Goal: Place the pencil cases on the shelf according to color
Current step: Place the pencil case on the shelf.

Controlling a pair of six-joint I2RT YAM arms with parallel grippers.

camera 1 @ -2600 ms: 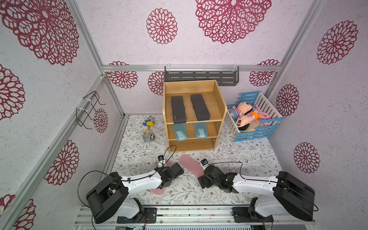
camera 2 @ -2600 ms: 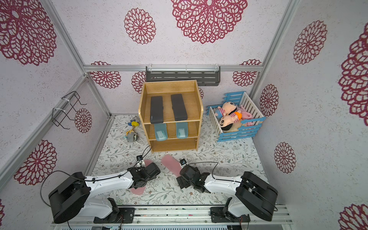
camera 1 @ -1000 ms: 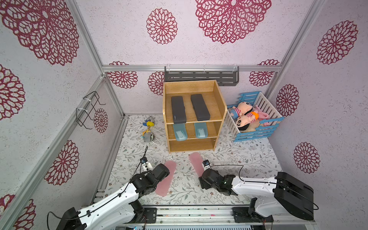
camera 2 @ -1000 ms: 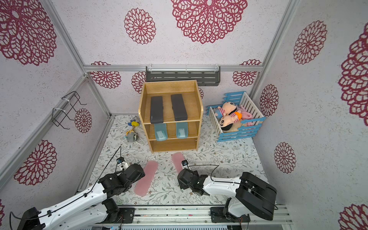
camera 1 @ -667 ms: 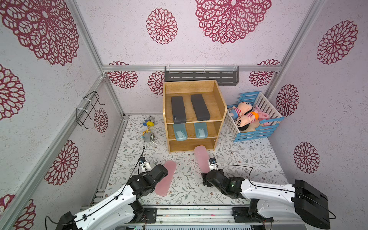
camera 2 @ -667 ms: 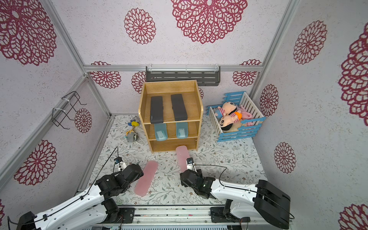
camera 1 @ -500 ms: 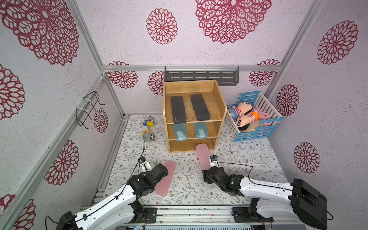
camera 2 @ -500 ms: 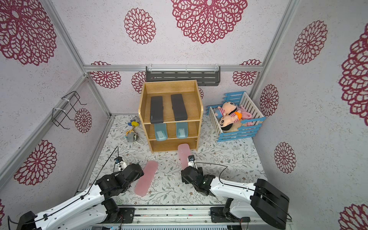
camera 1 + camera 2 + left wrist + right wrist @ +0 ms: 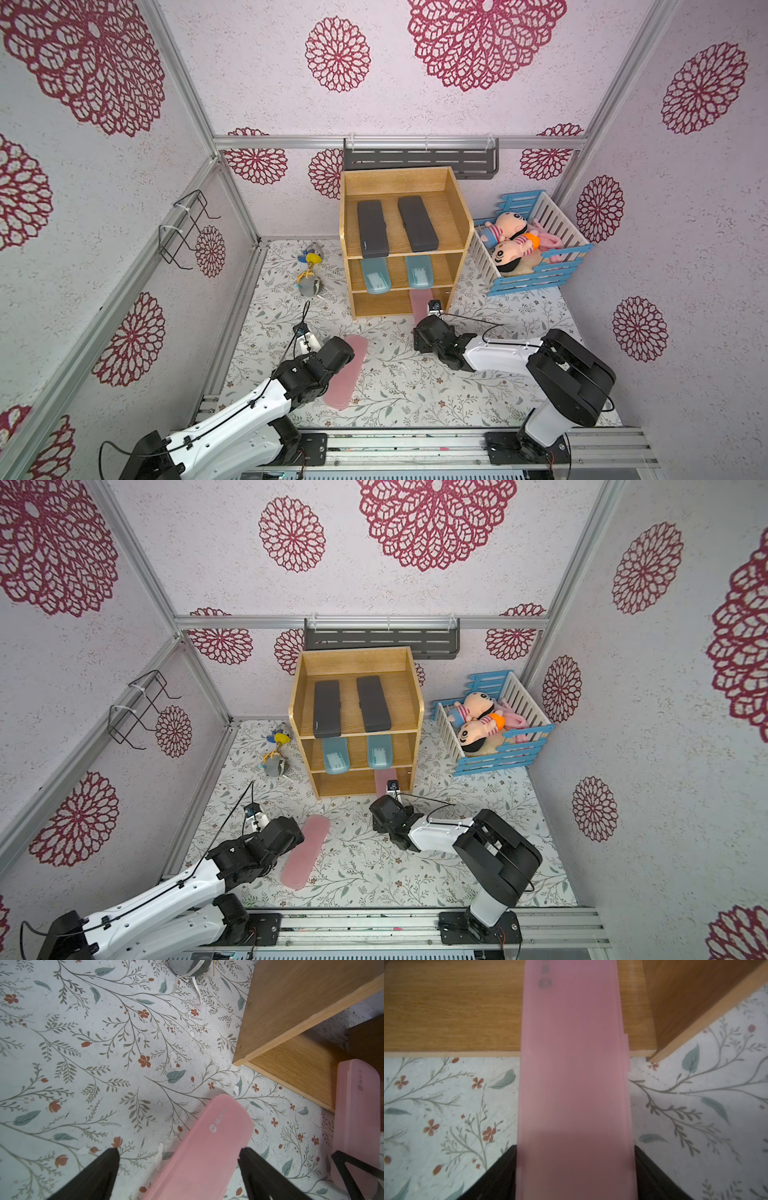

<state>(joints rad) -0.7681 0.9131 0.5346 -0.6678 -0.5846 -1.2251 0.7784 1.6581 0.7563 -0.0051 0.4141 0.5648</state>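
The right gripper (image 9: 575, 1147) is clamped on the held pink case (image 9: 573, 1064). Its long axis runs straight ahead into the shelf (image 9: 402, 181). Its far end already lies over the bottom board (image 9: 446, 1012), past the front edge, near the right side wall (image 9: 685, 1001). The left gripper (image 9: 179, 1149) hangs open astride the loose pink case (image 9: 199, 1147) on the floral mat (image 9: 83, 1064).

I see a floral-printed tabletop (image 9: 519, 320) carrying a light-wood three-level shelf (image 9: 459, 208), a blue-and-white slatted crib (image 9: 536, 283), a small toy bird (image 9: 308, 276) and one frosted pink pencil case (image 9: 347, 384) lying flat. Shelf top level: two matte black rectangular cases (image 9: 372, 229) (image 9: 417, 224); middle: two translucent teal cases (image 9: 375, 275) (image 9: 419, 271); bottom: a second pink case (image 9: 417, 301), partly in.
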